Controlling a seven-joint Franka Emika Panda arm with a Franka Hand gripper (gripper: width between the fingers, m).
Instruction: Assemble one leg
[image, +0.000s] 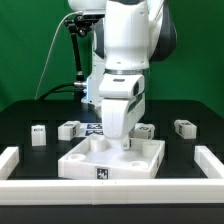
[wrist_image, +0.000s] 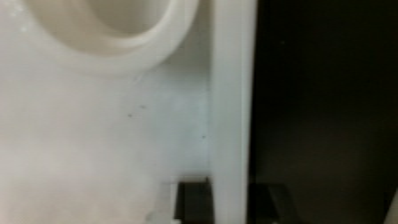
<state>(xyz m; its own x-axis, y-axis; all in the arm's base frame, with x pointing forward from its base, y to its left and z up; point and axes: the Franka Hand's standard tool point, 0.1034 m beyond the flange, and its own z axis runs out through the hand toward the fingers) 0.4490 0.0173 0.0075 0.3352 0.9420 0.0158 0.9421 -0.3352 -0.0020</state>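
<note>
**Gripper low over the tray-like part, legs lying loose behind**

We see the gripper (image: 125, 148) pointing straight down, its tip at the top face of the large white tray-like part (image: 85, 160). From outside, a finger shows below the arm's white hand. The wrist view shows the fingertips on either side of the tray-like part's white wall, so the jaws are nearly together and grip it.

The wrist view is filled by a pale, smooth surface, the tray-like part (wrist_image: 107, 130). A round recess (wrist_image: 107, 25) is sunk into it, and a straight edge separates it from the black table (wrist_image: 329, 100).

Directly below the gripper, on the tray-like part's front wall, is a small square tag (image: 101, 174).

Just behind the gripper and towards the exterior view's right lies a leg (image: 146, 130), not held. A second leg (image: 70, 128) lies behind it on the exterior view's left. A third leg (image: 185, 127) sits farther out to the right, and a fourth leg (image: 38, 133) farther out to the left. All four rest on the black table (image: 20, 118), apart from the tray-like part.

Farthest out, a white rail (image: 110, 193) runs along the front, with side rails to the left (image: 10, 160) and right (image: 212, 160).
</note>
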